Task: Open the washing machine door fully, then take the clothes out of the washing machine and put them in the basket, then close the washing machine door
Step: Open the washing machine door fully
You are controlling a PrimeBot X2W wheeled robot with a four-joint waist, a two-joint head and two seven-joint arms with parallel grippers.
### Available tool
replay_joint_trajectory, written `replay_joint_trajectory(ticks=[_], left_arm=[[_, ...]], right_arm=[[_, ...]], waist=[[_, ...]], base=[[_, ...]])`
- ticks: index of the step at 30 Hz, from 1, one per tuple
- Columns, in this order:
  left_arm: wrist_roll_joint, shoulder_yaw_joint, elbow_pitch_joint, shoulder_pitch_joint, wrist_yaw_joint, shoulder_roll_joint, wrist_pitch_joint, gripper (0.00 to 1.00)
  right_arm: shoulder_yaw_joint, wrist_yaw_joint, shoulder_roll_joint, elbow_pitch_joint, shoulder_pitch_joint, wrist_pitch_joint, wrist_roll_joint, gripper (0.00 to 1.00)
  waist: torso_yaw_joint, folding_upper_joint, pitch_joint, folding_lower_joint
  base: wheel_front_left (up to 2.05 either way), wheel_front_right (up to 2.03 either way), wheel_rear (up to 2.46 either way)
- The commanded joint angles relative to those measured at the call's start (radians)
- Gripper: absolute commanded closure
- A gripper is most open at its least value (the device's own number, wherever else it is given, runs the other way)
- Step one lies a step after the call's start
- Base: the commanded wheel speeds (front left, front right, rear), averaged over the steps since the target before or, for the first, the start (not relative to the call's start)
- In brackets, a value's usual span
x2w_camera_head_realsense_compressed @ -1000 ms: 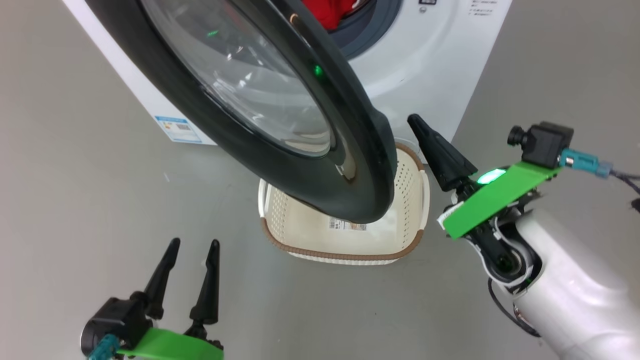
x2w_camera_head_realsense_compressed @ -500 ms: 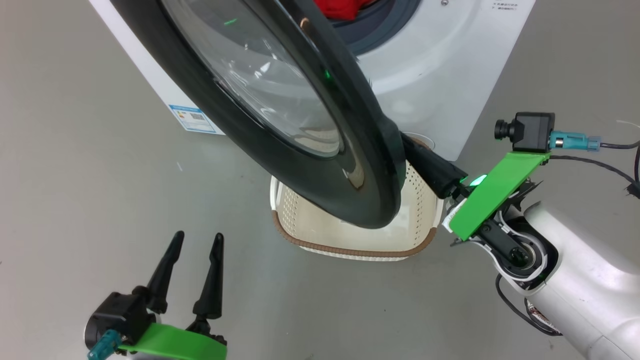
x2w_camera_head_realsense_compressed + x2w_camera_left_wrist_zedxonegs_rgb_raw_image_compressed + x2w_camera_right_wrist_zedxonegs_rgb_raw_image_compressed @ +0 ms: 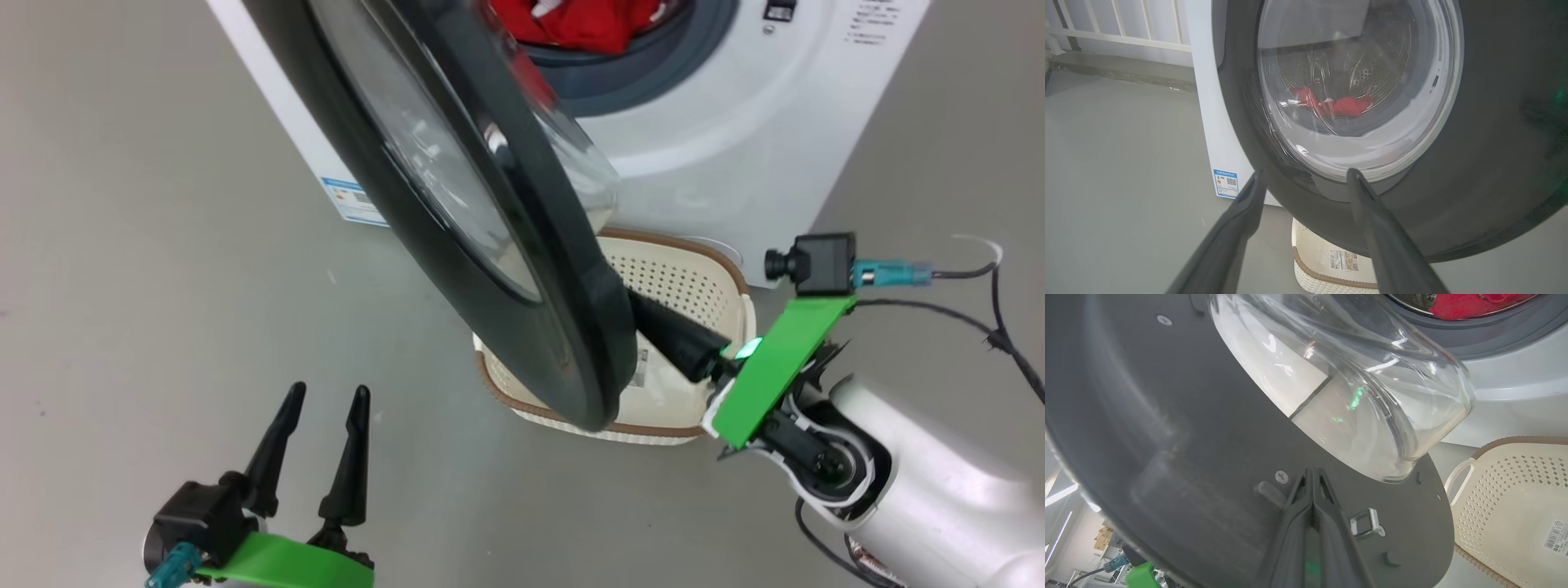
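Note:
The washing machine door (image 3: 490,269), black-rimmed with a glass bowl (image 3: 1372,396), stands part open in front of the white washing machine (image 3: 718,147). Red clothes (image 3: 588,20) lie in the drum and also show through the glass (image 3: 1339,106). The cream basket (image 3: 694,278) sits on the floor under the door's lower edge. My right gripper (image 3: 1312,471) is shut, its tips against the door's inner face (image 3: 1167,437) beside a screw, above the metal latch (image 3: 1365,522). My left gripper (image 3: 328,392) hangs open over the floor, apart from the door's outer side.
Grey floor (image 3: 147,245) spreads to the left of the machine. A blue label (image 3: 353,200) marks the machine's lower side. A cable (image 3: 980,294) trails from my right wrist camera. A pale railing (image 3: 1118,36) stands at the back.
The head camera has shifted. My shut right gripper has gone from beside the door's edge to behind it, and the door has swung further away from the machine. The left gripper stays open.

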Motion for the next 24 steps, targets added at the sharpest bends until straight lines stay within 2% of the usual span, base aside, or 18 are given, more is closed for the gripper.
replay_joint_trajectory(ticks=[1, 24], left_arm=[[-0.004, 0.034, -0.023, 0.006, -0.006, 0.012, -0.009, 0.00], [-0.012, 0.055, 0.009, 0.034, -0.005, 0.012, -0.009, 0.00]], right_arm=[[0.011, 0.008, 0.012, -0.038, 0.024, -0.002, 0.017, 1.00], [0.086, 0.008, 0.043, -0.061, 0.071, -0.037, 0.035, 1.00]], waist=[[0.018, 0.0000, -0.013, 0.0000], [0.168, 0.0000, -0.061, 0.0000]], base=[[0.00, 0.00, 0.00], [0.00, 0.00, 0.00]])
